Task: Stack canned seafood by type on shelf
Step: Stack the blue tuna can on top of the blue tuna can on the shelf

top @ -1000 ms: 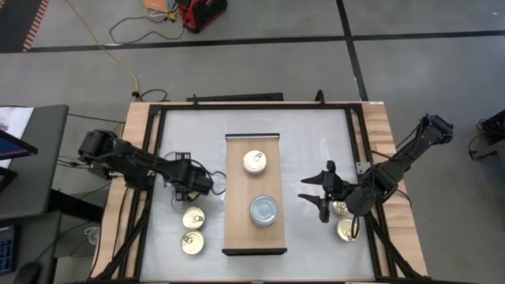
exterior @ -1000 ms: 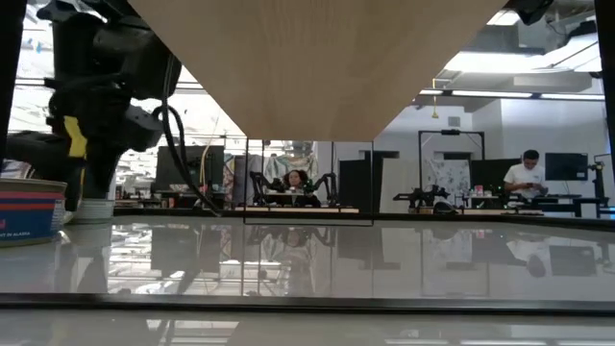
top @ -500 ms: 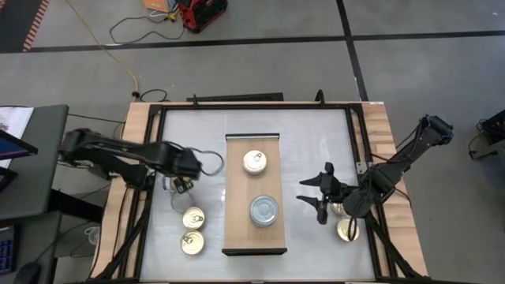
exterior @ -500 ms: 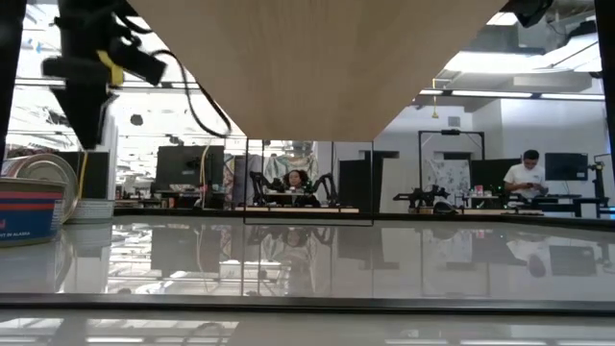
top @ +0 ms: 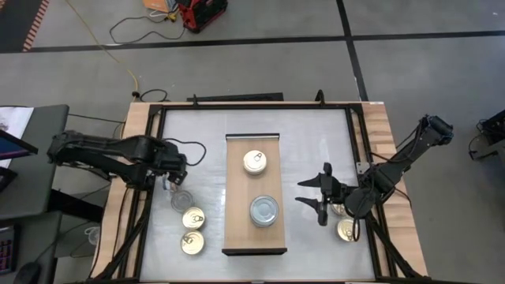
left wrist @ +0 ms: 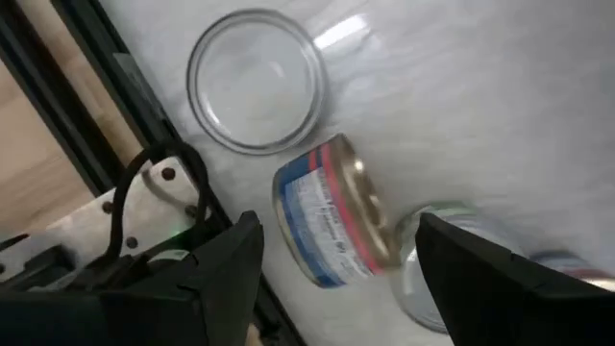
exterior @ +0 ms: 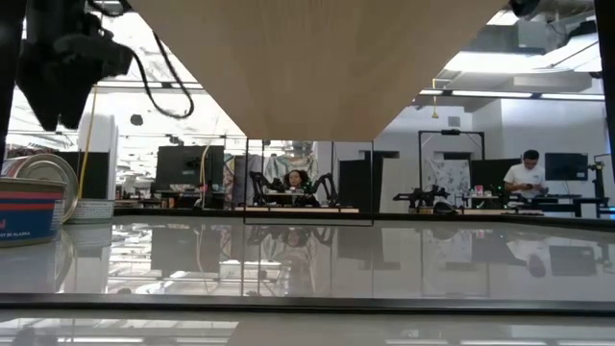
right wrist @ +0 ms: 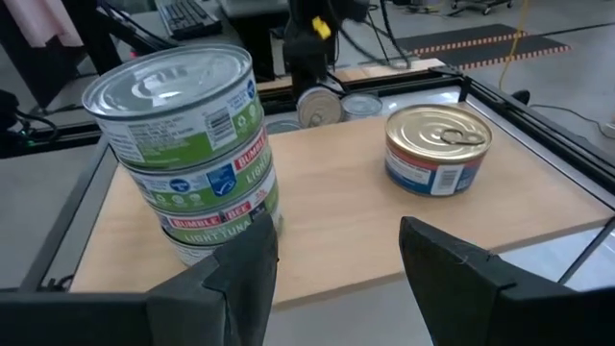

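Two arms: mine, one at each side of the shelf [top: 254, 193].
Left gripper [top: 171, 178]: fingers spread, holding nothing, hanging over the loose tins at the table's left edge.
Right gripper [top: 319, 197]: fingers spread and empty, hovering just right of the shelf, facing the stack.
Shelf: a long wood board lying mid-table; it carries a gold tin [top: 254, 162] and a silver stack [top: 264, 211], well apart.
Stack: in my right wrist view, three green-labelled tins [right wrist: 197, 154] piled upright.
Loose tins, left: two gold tins [top: 192, 218] and an upturned silver one [left wrist: 255, 80]; one gold tin [left wrist: 334, 225] lies between my fingertips in the wrist view.
Loose tins, right: at least two gold lids [top: 346, 229] under my right arm.
Handling, my judgement: rigid, fairly heavy for their size, smooth-walled and liable to slip; I would pinch across the round side wall, low and level.
Surface: glossy white table [top: 316, 134], likely slick.
Room: a workshop with desks and seated people [exterior: 527, 173] far behind.
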Tool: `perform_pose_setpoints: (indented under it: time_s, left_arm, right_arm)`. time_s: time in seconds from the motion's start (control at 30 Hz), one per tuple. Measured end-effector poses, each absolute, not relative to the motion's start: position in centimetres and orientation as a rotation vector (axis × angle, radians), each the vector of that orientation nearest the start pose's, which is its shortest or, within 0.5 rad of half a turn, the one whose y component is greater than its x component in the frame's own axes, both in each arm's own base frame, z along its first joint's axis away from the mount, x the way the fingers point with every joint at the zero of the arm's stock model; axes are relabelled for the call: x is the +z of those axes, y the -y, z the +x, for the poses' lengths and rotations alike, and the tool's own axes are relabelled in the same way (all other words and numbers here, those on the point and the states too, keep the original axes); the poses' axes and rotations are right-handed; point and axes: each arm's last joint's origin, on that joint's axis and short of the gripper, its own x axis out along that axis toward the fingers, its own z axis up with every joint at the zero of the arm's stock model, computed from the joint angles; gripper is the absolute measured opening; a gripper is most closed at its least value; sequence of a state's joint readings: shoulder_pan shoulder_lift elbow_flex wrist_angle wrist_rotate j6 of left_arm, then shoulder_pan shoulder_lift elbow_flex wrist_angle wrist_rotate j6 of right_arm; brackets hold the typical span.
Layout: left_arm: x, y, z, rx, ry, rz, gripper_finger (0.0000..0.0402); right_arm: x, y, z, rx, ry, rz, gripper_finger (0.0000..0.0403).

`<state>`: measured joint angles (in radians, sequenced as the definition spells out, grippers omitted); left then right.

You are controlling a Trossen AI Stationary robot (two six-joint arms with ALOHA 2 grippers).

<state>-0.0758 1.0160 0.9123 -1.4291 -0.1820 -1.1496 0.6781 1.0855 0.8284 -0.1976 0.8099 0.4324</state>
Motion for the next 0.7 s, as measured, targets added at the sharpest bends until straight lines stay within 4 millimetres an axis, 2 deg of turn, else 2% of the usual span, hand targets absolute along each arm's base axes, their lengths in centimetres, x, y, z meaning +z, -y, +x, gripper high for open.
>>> perform_pose_setpoints:
  time_s: [0.23,0.47,0.7]
  left_arm:
    - [23.2,0.1,13.8,0.873,-1.378,-0.755,0.0262]
    - [21.7,-0.7,14.2,0.803,-1.359,-0.845,0.0262]
    - [21.0,-0.8,14.6,0.697,-1.360,-0.816,0.0246]
  right_arm:
    - [29.7,-12.7,19.2,-0.188,-0.277,0.121,0.0244]
    - [29.7,-12.7,19.2,-0.188,-0.277,0.120,0.0244]
    - [29.7,-12.7,19.1,-0.185,-0.279,0.102,0.0244]
